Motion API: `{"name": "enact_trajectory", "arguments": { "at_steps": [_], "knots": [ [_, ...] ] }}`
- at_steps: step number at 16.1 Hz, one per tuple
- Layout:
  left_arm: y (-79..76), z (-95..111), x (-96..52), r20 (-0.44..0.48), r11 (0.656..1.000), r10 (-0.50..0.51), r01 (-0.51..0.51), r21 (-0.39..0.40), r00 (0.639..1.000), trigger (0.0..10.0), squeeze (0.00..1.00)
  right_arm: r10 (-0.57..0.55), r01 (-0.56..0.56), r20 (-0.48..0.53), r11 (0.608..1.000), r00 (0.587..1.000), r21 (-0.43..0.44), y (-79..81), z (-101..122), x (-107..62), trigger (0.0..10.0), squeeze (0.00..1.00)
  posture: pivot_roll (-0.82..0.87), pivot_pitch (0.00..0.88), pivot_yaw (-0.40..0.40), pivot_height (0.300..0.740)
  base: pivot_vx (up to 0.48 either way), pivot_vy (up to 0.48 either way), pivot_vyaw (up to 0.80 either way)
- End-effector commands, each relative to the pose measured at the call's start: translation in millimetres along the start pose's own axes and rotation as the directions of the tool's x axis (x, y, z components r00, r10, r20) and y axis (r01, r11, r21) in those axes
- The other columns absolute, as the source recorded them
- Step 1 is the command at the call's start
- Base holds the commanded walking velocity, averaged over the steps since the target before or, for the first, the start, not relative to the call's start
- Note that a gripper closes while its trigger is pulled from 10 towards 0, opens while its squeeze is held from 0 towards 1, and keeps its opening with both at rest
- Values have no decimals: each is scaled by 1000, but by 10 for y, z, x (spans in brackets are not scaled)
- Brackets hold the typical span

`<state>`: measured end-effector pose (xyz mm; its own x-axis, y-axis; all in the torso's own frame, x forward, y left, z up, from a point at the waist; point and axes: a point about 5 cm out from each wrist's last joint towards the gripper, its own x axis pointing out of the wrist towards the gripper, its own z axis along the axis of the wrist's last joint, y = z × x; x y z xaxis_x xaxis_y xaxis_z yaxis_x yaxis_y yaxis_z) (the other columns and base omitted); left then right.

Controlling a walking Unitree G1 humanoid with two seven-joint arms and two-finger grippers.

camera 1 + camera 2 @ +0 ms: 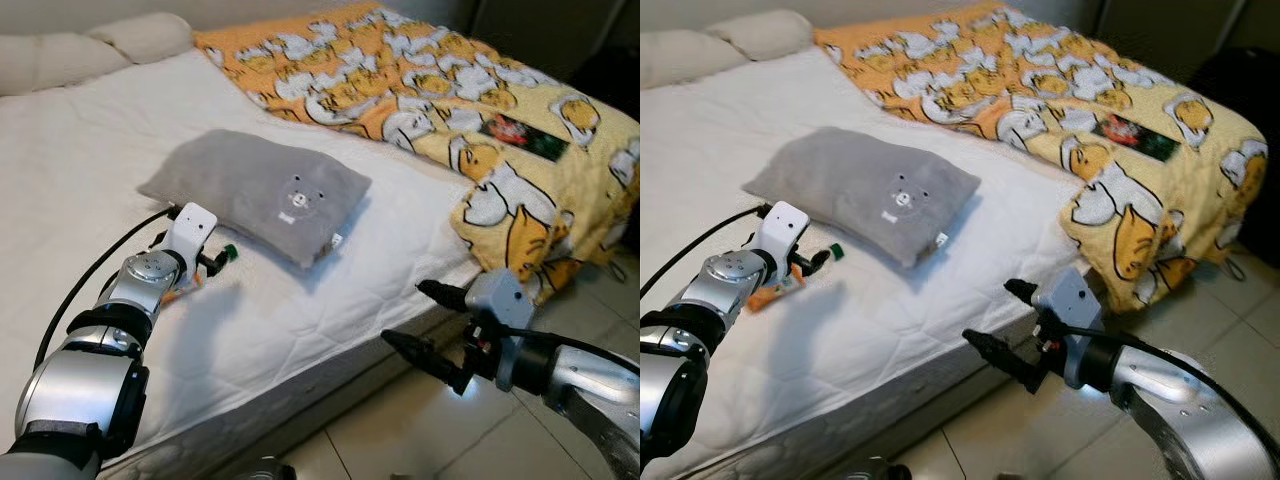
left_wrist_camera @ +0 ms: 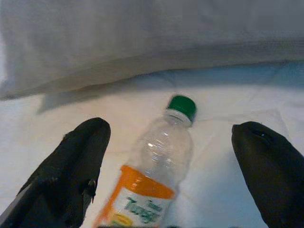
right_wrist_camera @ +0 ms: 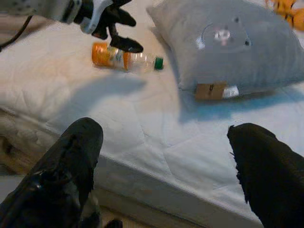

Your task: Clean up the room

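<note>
A clear plastic bottle with an orange label and a green cap lies on its side on the white mattress, just in front of a grey bear-face pillow. My left gripper hovers low over the bottle, open, with one black finger on each side of it and not touching. From the right wrist view the bottle rests under the left gripper. My right gripper is open and holds nothing, off the bed's near edge above the floor.
A yellow and orange cartoon blanket is bunched over the bed's far right and hangs off the corner. White pillows lie at the head. Tiled floor runs along the bed's near side.
</note>
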<state>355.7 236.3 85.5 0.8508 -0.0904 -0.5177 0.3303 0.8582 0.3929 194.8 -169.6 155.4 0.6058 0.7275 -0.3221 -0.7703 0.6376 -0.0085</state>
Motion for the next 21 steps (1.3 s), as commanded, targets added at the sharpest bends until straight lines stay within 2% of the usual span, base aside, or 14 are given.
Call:
{"name": "enact_trajectory", "arguments": {
  "at_steps": [1, 8, 12, 14, 16, 19, 21],
  "knots": [
    [21, -31, -9, -19, 1000, 2, -1, 22, 1000, 10000, 0, -4, 4, -11, 1000, 1000, -16, 23, 46, -57, 10000, 0, -177, 110, 22, 740, 0, 0, 0],
    [-19, -232, -28, -78, 998, 48, -44, 48, 996, 10000, 0, -8, 5, -45, 998, 999, -66, 13, 179, -219, 10000, 0, -248, 127, -38, 740, 0, 0, 0],
    [123, -390, -100, -131, 980, 174, -158, 122, 976, 10000, 0, -2, -5, -84, 997, 996, -80, 17, 205, -322, 10000, 0, -273, 118, -70, 740, 0, 0, 0],
    [185, -372, -114, -115, 966, 231, -214, 146, 966, 10000, 0, -7, -1, -92, 996, 996, -86, -9, 226, -348, 10000, 0, -284, 120, -75, 740, 0, 0, 0],
    [254, -315, -124, -86, 937, 308, -287, 198, 947, 10000, 0, -12, 3, -103, 996, 995, -89, -18, 235, -375, 10000, 0, -302, 125, -80, 740, 0, 0, 0],
    [258, -358, -133, -121, 935, 297, -262, 239, 947, 10000, 0, -18, 7, -122, 996, 992, -86, -19, 227, -421, 10000, 0, -314, 122, -75, 740, 0, 0, 0],
    [158, -405, -113, -165, 970, 173, -138, 203, 971, 10000, 0, -21, 11, -124, 997, 992, -81, -3, 222, -431, 10000, 0, -312, 120, -67, 740, 0, 0, 0]
  ]
}}
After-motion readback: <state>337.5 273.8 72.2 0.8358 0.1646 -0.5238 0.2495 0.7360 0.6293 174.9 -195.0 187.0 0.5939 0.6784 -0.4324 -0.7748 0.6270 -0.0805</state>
